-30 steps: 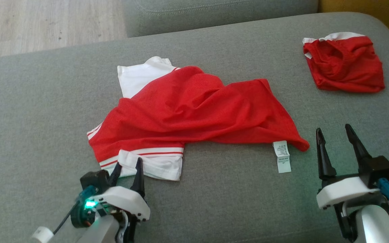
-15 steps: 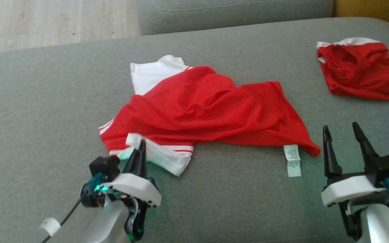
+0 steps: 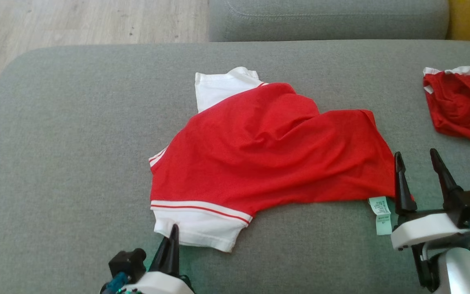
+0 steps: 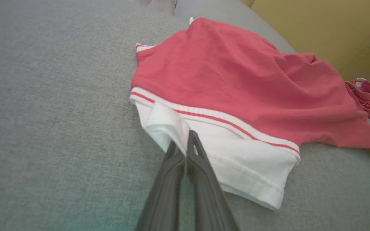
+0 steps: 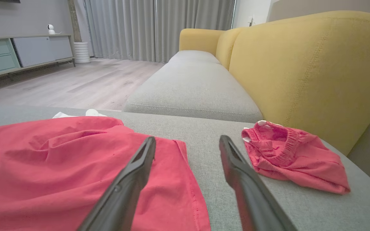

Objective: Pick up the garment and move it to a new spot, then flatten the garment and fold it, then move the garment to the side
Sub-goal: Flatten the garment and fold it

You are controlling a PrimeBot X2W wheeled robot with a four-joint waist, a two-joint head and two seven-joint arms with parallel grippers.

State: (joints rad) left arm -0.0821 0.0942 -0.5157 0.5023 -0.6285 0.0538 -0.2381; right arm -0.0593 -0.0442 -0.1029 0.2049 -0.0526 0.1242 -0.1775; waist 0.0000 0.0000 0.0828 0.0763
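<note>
The garment (image 3: 271, 155), a red shirt with white sleeves, lies crumpled on the grey sofa cushion (image 3: 76, 143). My left gripper (image 3: 173, 237) is shut on the edge of its near white sleeve (image 3: 202, 226). In the left wrist view a fold of that sleeve (image 4: 236, 160) is pinched at the tips of the left gripper (image 4: 185, 146), with the red body (image 4: 236, 83) behind. My right gripper (image 3: 418, 159) stands open beside the shirt's right corner, next to its white label (image 3: 381, 210). The right wrist view has the right gripper (image 5: 187, 144) hovering over the red hem (image 5: 59, 166), holding nothing.
A second red garment (image 3: 463, 106) lies bunched at the far right, near the yellow sofa back (image 5: 300, 64). Another grey cushion (image 3: 324, 20) adjoins at the back. Wooden floor (image 3: 76, 20) lies beyond the cushion's rounded left edge.
My left gripper has shut on the white sleeve and drawn back toward the front edge. The head camera has shifted, sliding the whole picture rightward. The right gripper stays open.
</note>
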